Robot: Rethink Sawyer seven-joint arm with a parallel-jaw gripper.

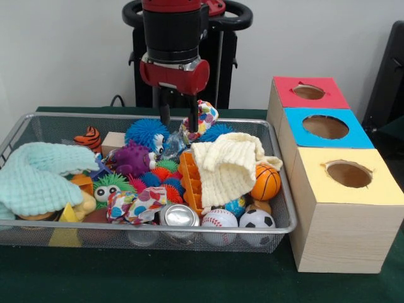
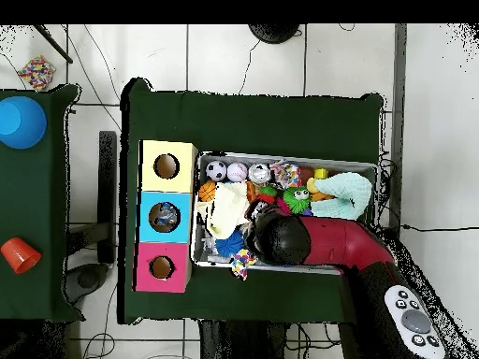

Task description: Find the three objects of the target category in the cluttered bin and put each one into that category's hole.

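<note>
My gripper (image 1: 178,121) hangs open over the back middle of the wire bin (image 1: 281,208), with nothing between its fingers. Just below it lie a blue spiky ball (image 1: 145,132) and a patterned beanbag (image 1: 206,117). Three boxes with round holes stand beside the bin: red (image 1: 309,92), blue (image 1: 326,127) and yellow (image 1: 348,174). In the overhead view the arm (image 2: 323,245) covers the gripper, and the same boxes show as yellow (image 2: 167,150), blue (image 2: 148,216) and red (image 2: 161,251). A basketball (image 1: 266,182), a baseball (image 1: 219,219) and a soccer ball (image 1: 257,219) sit in the bin's front right corner.
The bin also holds a cream cloth (image 1: 226,164), a mint cloth (image 1: 38,175), a purple spiky toy (image 1: 132,158), an orange plastic piece (image 1: 189,180), a can (image 1: 178,215), a second patterned beanbag (image 1: 136,203) and a tiger-striped toy (image 1: 89,137).
</note>
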